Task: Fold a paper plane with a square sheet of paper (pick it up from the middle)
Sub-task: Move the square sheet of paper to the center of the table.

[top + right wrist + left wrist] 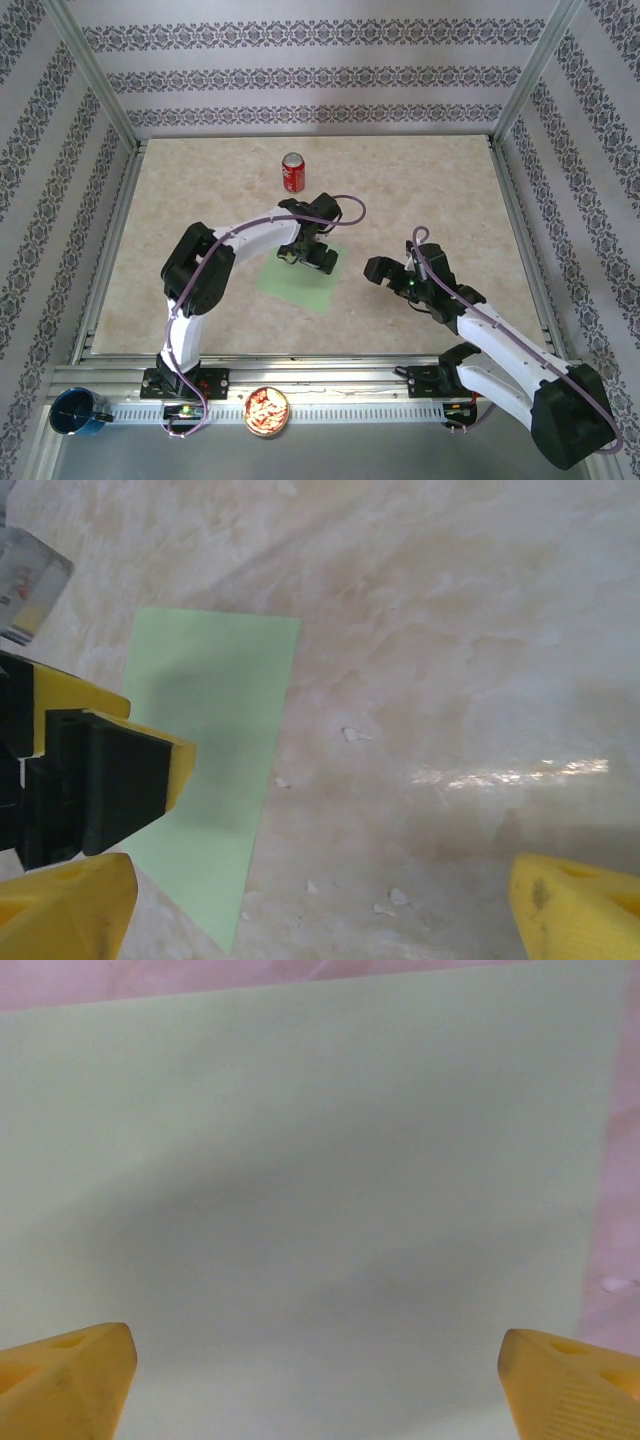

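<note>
Square sheet of paper (295,283) was found lying flat on the table (440,190), near its centre, in front of the red can (293,172) and well apart from it. No fold or crease could be made out, so folding was judged not yet begun.

Left gripper (308,256) was placed directly over the sheet, toward its far half. In the left wrist view its yellow fingers (65,1380) were seen spread wide, with flat paper between them and nothing gripped. Right gripper (386,272) was set just right of the sheet over bare table, jaws likewise spread wide and nothing grasped.

Handling, as judged:
- Sheet taken to be very light, thin and limp. No stiffness should be counted on, and sag to both sides of any pinch was expected.
- No raised edge was offered. A middle pick, as the task asks, would need the tips pressed down and drawn together so a ridge is bunched up.
- Table surface looked glossy, so sliding under a one-sided push was considered likely.
- Stray creases from a hard pinch were flagged as the main risk.

Hard to make out:
- Contact between the left fingertips and the paper could not be determined.
- The patch of sheet under the left gripper was covered in the top view.
- Near and left edges were cut off in the left wrist view.
- In the right wrist view the sheet's left side was blocked by the left gripper's fingers.
</note>
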Robot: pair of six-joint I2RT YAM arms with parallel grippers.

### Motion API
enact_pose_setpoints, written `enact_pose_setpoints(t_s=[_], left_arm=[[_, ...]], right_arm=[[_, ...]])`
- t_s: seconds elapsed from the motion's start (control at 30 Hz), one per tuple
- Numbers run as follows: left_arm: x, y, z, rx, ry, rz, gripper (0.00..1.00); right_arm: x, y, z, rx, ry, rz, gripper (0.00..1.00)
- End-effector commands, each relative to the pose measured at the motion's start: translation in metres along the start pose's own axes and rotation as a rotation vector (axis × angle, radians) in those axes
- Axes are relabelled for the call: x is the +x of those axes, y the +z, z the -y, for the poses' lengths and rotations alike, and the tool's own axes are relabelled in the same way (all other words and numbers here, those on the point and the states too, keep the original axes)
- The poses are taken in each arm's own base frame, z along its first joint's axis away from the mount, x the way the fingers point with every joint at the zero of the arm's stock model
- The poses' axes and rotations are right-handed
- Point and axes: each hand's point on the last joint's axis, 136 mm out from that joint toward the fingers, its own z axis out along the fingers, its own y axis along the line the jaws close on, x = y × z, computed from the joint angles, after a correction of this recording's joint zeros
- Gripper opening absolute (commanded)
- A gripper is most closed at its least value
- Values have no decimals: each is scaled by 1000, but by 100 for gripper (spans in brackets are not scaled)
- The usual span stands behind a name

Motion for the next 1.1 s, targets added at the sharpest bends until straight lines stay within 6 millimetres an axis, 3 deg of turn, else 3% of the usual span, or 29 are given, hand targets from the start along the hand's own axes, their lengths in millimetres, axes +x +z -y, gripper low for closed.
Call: enact_pose_setpoints(t_s=[0.0, 0.13, 0.2, 0.53, 0.83, 1.07], left_arm=[[12, 7, -9, -20, -20, -91, 92], [21, 20, -15, -48, -114, -145, 89], [26, 25, -16, -56, -167, -161, 89], [45, 33, -17, -70, -532, -161, 88], [20, -14, -32, -114, -566, 34, 97], [24, -13, -31, -108, -560, 3, 95]], right_arm=[[-4, -3, 11, 39, 40, 53, 95], [-9, -9, 12, 47, 60, 93, 96], [-2, -7, 24, 69, 72, 90, 96], [-2, -9, 27, 65, 86, 108, 96], [-1, -7, 13, 30, 52, 52, 98], [1, -2, -14, -39, -6, -26, 98]])
